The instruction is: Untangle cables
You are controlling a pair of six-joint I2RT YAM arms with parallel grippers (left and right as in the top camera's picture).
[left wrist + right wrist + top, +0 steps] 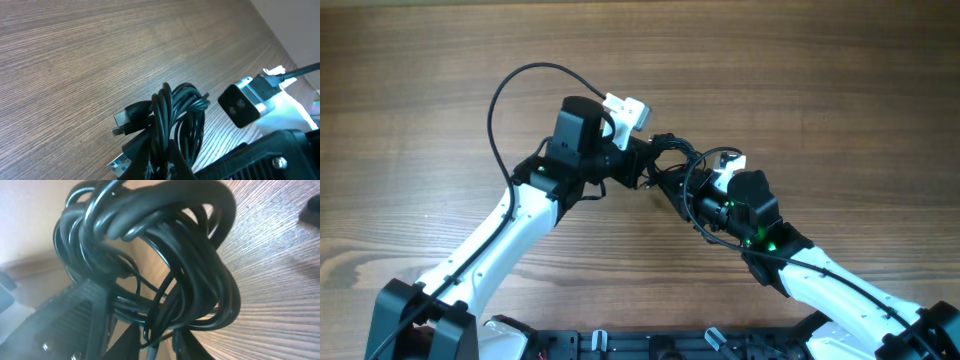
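Wood-grain surface [800,80], both arms reaching in from the near edge and meeting a little right of centre.

The cables [668,148] sit as one tight dark knot between the two hands, above roughly mid-surface. Overhead, the knot is partly hidden by the wrists.

Left hand [638,160]: comes in from the near left and points right. In the left wrist view the cables [172,120] rise out of this hand [165,167] as several loops packed side by side. The fingers are pressed together on the lower part of the bundle. A black plug [125,117] sticks out to the left of the loops. A second plug with a blue insert [119,165] lies lower, near the frame edge.

Right hand [685,190]: comes in from the near right, tip against the near right side of the knot. In the right wrist view the cables [165,255] fill the frame as blurred overlapping coils. Two dark fingertips show at bottom centre with strands between them. This hand is partly open.

The right arm's wrist camera [241,104] shows just right of the bundle in the left wrist view.

A thicker black arm lead [495,110] arcs out to the left of the left arm, well apart from the knot.

The bundle is held clear of the surface.
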